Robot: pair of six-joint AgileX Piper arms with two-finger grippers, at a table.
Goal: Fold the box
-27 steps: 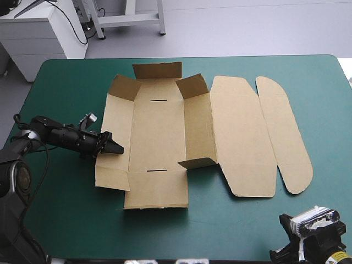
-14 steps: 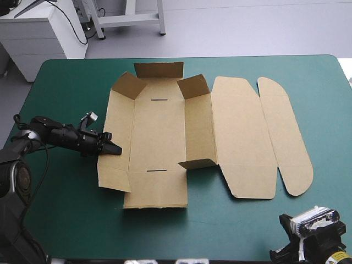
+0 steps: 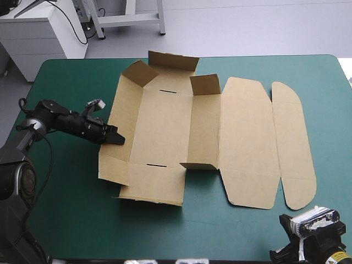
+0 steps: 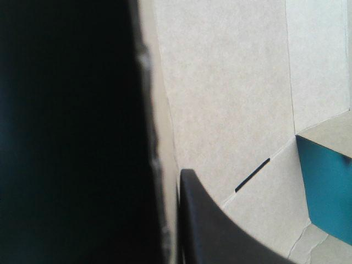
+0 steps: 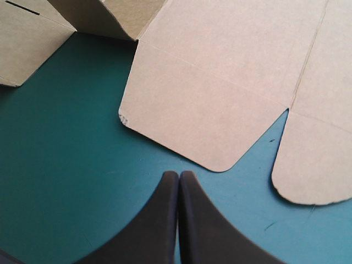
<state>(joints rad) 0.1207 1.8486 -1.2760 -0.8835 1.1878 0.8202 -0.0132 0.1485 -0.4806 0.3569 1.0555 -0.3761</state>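
Left claw (image 3: 116, 137) is closed almost completely on the box (image 3: 165, 132), pinching its left side panel (image 3: 114, 148). In the left wrist view one black finger (image 4: 220, 231) lies against the panel's inner face with the thin cut edge of the board right beside it. Everything on the other side of that edge is lost in deep shadow. The left arm comes in low from the counter's left edge, stretched out nearly level, its tip angled toward the right and slightly toward the near side. The box is a cut sheet of plain matt brown board, scored with straight creases, lying in the middle of the counter (image 3: 71, 209) on the teal-green cover. Its floor carries two narrow dark slots (image 3: 168, 91), one at the far crease and one at the near. The far wall (image 3: 173, 60) stands raised with a corner tab turned up at each end, and another tab (image 3: 198, 163) stands at the floor's near right corner. The long lid panel (image 3: 247, 143) and the round-ended tuck flap (image 3: 291, 148) lie flat to the right. The right claw (image 5: 179, 177) has its fingers pressed together into one pointed arch and grips nothing. It hangs over bare cover by the counter's near right corner, near the lid panel's rounded corner and the tuck flap's curved end but apart from both. The lid's other near corner looks slightly scuffed.
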